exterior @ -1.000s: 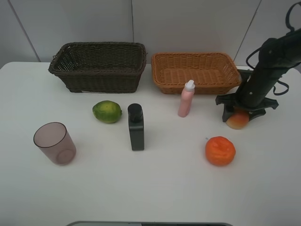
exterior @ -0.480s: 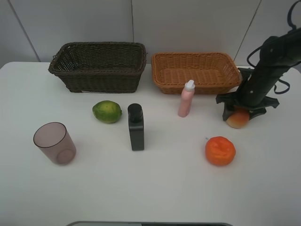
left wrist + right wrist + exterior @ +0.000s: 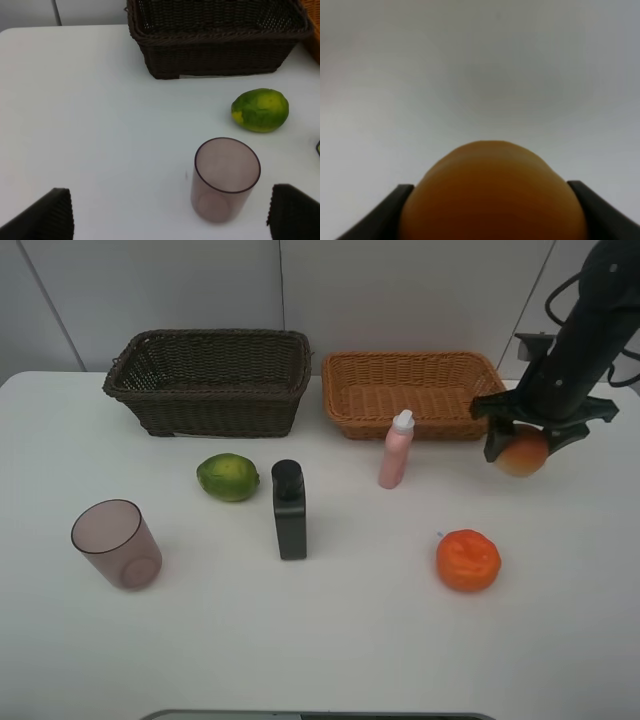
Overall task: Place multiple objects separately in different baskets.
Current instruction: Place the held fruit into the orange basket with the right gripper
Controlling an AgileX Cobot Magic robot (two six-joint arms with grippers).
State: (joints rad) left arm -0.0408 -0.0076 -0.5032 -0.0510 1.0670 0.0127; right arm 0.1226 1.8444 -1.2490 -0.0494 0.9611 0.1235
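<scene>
Your right hand point(image 3: 522, 445) pinched the peach point(image 3: 525, 456), clear of the surface point(image 3: 330, 640) and just beside the tan basket point(image 3: 415, 390). The step in hand was transport. Next, you likely needed to carry it over the rim and release. Your left hand point(image 3: 172, 214) was spread near the cup point(image 3: 225, 180).

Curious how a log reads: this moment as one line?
right pincer: shut on peach, by tan basket | left pincer: open, empty

We see a big white table point(image 3: 330, 640) with a round corner at the back. Behind it stands a pale grey wall point(image 3: 400, 290) with thin dark lines running up it. A dark strip point(image 3: 320, 715) lies along the table's near edge.
</scene>
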